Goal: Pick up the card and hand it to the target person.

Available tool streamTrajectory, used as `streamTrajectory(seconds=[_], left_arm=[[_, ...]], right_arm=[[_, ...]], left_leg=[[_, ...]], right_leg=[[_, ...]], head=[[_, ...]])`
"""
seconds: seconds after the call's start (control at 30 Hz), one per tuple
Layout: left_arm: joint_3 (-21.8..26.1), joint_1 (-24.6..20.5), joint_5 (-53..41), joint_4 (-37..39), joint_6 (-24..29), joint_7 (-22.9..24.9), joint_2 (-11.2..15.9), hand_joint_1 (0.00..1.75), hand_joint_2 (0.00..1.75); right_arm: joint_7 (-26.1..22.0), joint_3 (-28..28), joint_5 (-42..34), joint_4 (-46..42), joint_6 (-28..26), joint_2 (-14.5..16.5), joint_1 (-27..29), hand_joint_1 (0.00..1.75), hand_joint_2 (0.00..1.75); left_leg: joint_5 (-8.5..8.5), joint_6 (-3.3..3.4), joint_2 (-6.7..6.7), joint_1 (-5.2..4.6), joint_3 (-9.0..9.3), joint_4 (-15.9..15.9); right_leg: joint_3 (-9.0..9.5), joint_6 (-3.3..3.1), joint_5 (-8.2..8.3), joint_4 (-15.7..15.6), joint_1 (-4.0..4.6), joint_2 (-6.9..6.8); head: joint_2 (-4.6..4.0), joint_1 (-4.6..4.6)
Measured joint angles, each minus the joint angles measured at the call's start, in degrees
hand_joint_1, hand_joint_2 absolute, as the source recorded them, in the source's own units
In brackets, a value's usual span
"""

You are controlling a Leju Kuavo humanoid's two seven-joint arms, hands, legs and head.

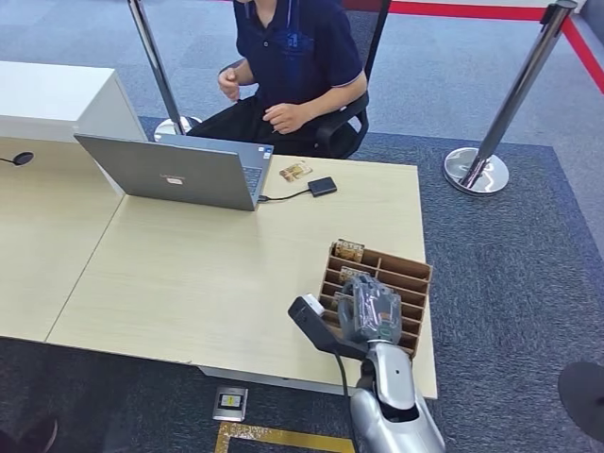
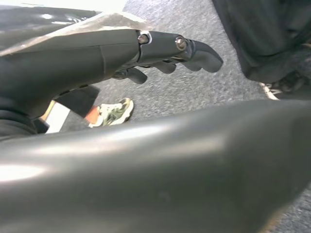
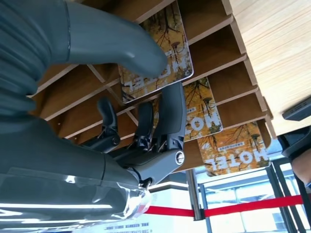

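Card [image 3: 161,58] – autumn-leaf print, white "HOTEL" lettering – pinched by right hand [image 3: 121,121]

The card [image 3: 157,53], printed with yellow autumn trees and the word HOTEL, stands in a slot of the wooden rack [image 3: 227,53]; the person [image 1: 299,57] sits behind the desk.

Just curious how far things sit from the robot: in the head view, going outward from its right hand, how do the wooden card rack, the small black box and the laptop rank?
1. Wooden card rack, right under the right hand.
2. Small black box, across the table.
3. Laptop, far left.
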Motion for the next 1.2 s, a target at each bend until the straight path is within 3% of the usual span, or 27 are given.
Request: streamTrajectory(seconds=[0.87,1.2], left_arm=[[0.7,-0.1,-1.4,0.0,0.2,-0.6,0.0,0.0,0.0],[0.7,-0.1,-2.0,0.0,0.5,-0.5,0.0,0.0,0.0]], right_arm=[[-0.2,0.8,-0.9,0.5,-1.3,0.2,-0.9,1.41,1.75],[0.4,1.1,0.2,-9.2,0.3,-0.5,0.4,1.41,1.75]], left_leg=[[0.01,0.0,-0.02,-0.01,0.06,0.0],[0.0,0.0,-0.02,-0.01,-0.06,0.0]], right_leg=[[0.07,-0.01,0.01,0.0,0.0,0.0],[-0.06,-0.01,0.0,0.0,0.0,0.0]], head=[[0.0,-0.01],[0.0,-0.01]])
